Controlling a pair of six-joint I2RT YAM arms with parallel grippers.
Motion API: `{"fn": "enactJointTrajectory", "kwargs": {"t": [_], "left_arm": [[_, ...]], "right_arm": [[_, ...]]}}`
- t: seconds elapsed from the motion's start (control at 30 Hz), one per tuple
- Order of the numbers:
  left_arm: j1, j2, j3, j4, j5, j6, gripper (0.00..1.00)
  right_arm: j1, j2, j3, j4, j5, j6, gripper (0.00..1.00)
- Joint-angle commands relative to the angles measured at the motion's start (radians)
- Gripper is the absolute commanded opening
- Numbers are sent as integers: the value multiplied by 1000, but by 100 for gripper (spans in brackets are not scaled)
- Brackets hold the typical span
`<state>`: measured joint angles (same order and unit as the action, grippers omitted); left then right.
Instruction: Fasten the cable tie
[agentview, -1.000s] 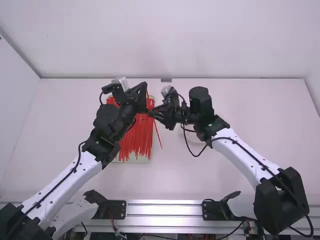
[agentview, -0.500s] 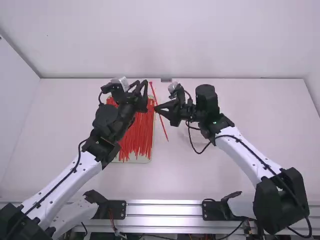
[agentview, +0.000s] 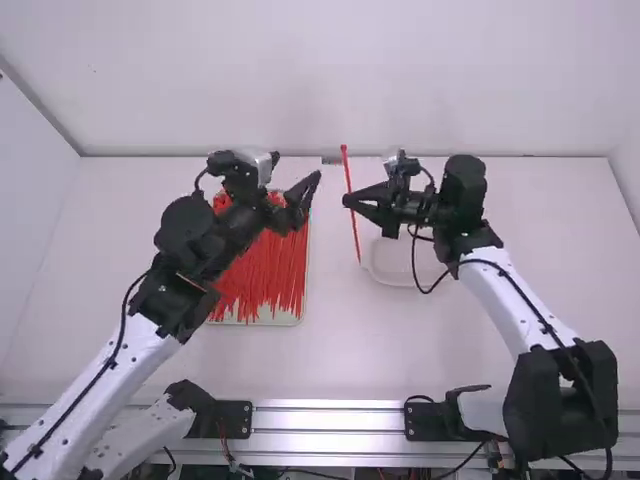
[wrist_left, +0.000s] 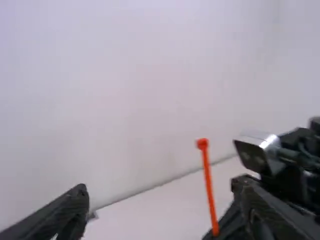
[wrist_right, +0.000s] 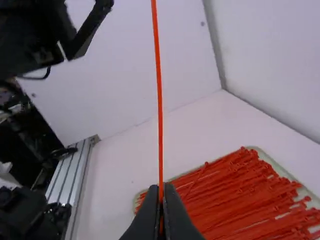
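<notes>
The thin red plastic cable tie (agentview: 355, 238) stood nearly upright in the air above the surface, its square head at the top and its tapered tail pointing down. It was pinched at about mid-length. In the right wrist view the strip (wrist_right: 158, 100) rose straight out of the right claw (wrist_right: 161, 200), whose two fingers were pressed together on it.

By its look the tie would be very light, smooth and springy. It would probably bend into a loop easily but push back, and its slick face could slide or twist in a loose pinch. A flat, firm hold on the broad faces seemed best. The free tail below the grip looked like the natural place for a second hold, close enough to the tip to steer it into the head.

The left claw (agentview: 303, 192) hung near the tie on the tray's side, fingers spread apart and holding nothing, clear of the strip. From its wrist view the tie's head (wrist_left: 201, 144) showed ahead of it.

Under the left claw lay a loose heap of matching red ties (agentview: 262, 275) on a pale flat tray (agentview: 285, 321), which rested on the white surface (agentview: 120, 220).
</notes>
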<state>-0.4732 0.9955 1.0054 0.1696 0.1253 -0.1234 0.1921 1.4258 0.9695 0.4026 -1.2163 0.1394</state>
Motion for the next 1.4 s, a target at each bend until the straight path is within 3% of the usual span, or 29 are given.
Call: {"fn": "enactJointTrajectory", "kwargs": {"t": [0.0,0.03,0.07,0.33,0.57,0.8,1.03,1.2,1.37], "left_arm": [[-4,15,79,-37,154,81,90],[-4,24,108,-69,180,106,98],[-4,32,131,-97,202,141,99],[10,100,253,-225,348,248,99],[120,137,258,-195,559,235,99],[310,221,258,8,910,52,99],[322,322,257,213,1108,-95,99],[315,357,257,344,1155,-240,100],[314,364,257,412,1175,-318,89]], "right_arm": [[-3,10,33,30,-91,-5,0],[-2,10,33,62,-103,-3,0],[-3,10,33,80,-113,1,0],[-3,11,33,233,-144,105,0],[-3,11,33,245,-174,103,0],[-3,11,33,272,-173,109,0],[43,11,33,337,-116,171,0],[73,11,33,355,-64,172,0],[100,11,33,356,-2,178,0]]}}
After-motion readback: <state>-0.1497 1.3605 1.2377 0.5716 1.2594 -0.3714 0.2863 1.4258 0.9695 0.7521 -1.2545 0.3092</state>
